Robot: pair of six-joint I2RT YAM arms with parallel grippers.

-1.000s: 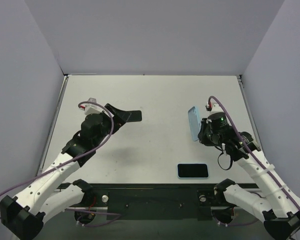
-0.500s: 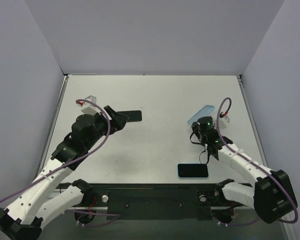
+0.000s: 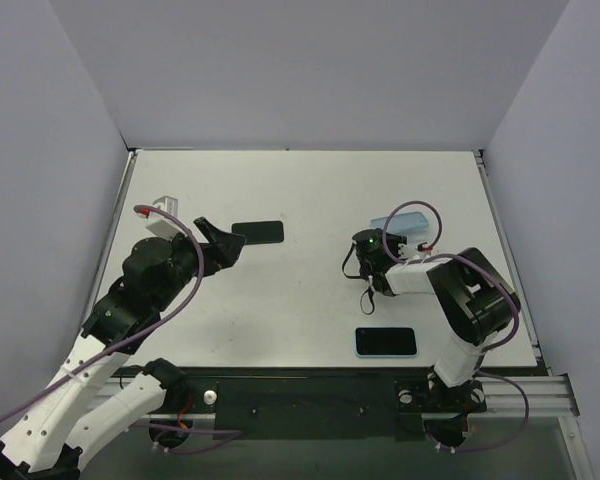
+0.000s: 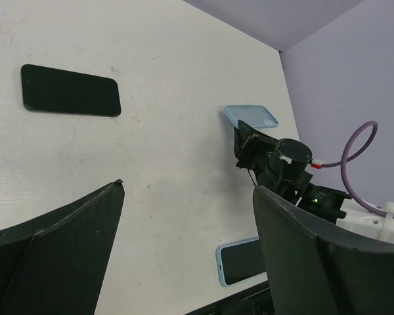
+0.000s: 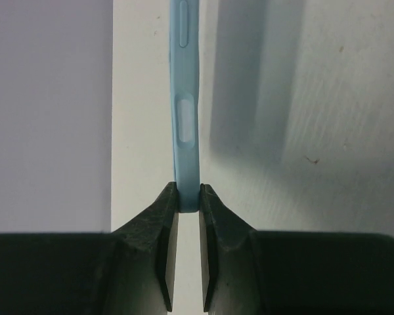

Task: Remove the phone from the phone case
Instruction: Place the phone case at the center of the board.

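A bare black phone (image 3: pixel 257 232) lies flat on the table, also in the left wrist view (image 4: pixel 70 98). My left gripper (image 3: pixel 223 243) is open and empty, just left of it; in its wrist view (image 4: pixel 188 187) the jaws stand wide apart. My right gripper (image 3: pixel 388 233) is shut on the end of a light blue phone case (image 3: pixel 406 218), held above the table right of centre. The right wrist view shows the case (image 5: pixel 186 98) edge-on, pinched between the fingertips (image 5: pixel 188 197). It also shows in the left wrist view (image 4: pixel 253 115).
A second phone in a light blue case (image 3: pixel 386 342) lies screen up near the table's front edge, also in the left wrist view (image 4: pixel 244 260). The right arm (image 3: pixel 470 300) folds back over the table's right side. Grey walls surround the table.
The right wrist has swung left and turned, bringing the blue case from upright to lying nearly level. The left gripper has drawn back to the left, away from the black phone.
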